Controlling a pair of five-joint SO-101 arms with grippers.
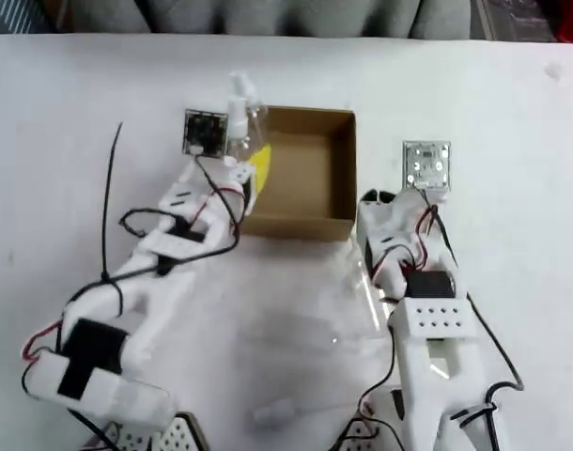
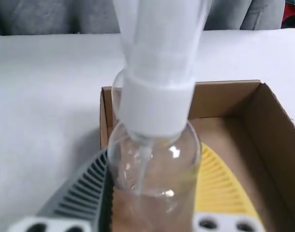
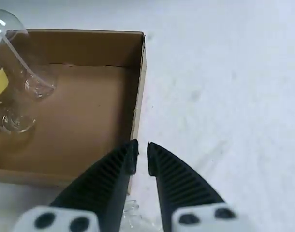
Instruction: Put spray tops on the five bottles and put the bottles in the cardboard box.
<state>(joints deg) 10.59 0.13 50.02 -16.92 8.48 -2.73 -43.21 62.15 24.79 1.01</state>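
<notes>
The left gripper (image 2: pixel 155 154) and its bottle (image 2: pixel 152 183) block the left side of the box (image 1: pixel 310 114). The rest of the box floor is bare cardboard, with room to come down from above. The right gripper (image 3: pixel 142 150) sits just outside the box's near right corner, close to the wall. A clear bottle lies on the counter (image 1: pixel 512 103) between the arms, cluttering that lane. The counter beyond and to the right of the box leaves room to pass.

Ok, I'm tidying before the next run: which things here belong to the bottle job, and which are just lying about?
Job: spray-topped bottle, cardboard box, loose spray top, clear bottle lying loose.
Lying about: grey cushions at the back.
</notes>
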